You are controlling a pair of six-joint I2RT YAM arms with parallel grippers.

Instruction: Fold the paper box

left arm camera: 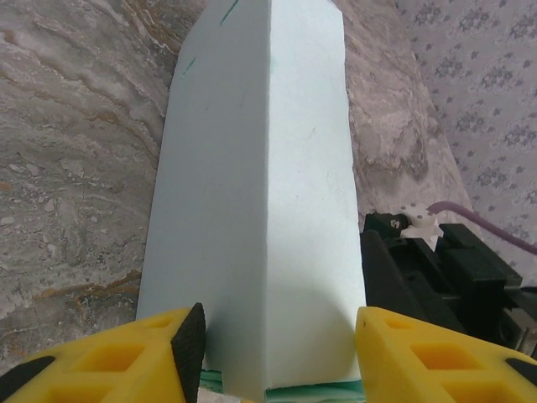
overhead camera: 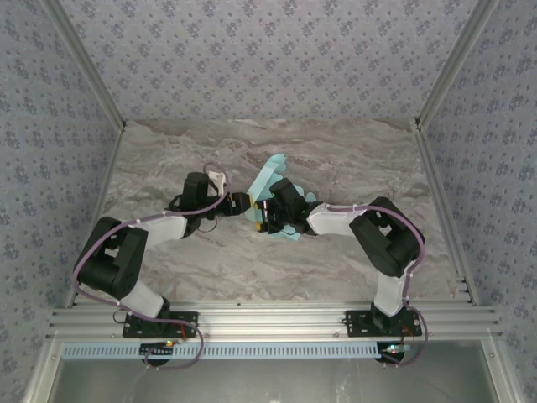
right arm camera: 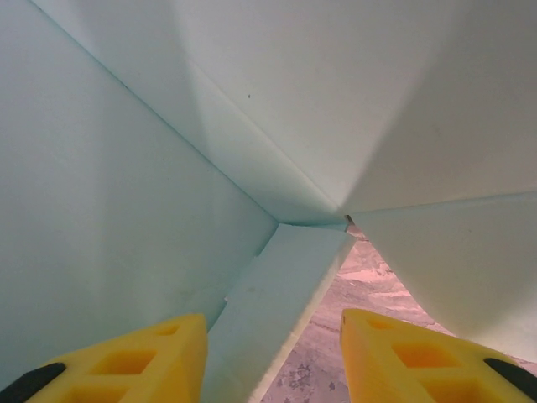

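The paper box [overhead camera: 273, 172], half formed, sits at the middle of the counter [overhead camera: 352, 159] between both hands. From overhead its long axis runs roughly 6 to 12 o'clock, with a raised panel pointing to 12. The left hand [left arm camera: 281, 344] straddles the box's width, but whether it presses cannot be told. The right hand [right arm camera: 273, 336] is spread, with a narrow flap lying loose between its fingers. The crease will likely go best if the left steadies the body while the right pushes the flap along its score line.
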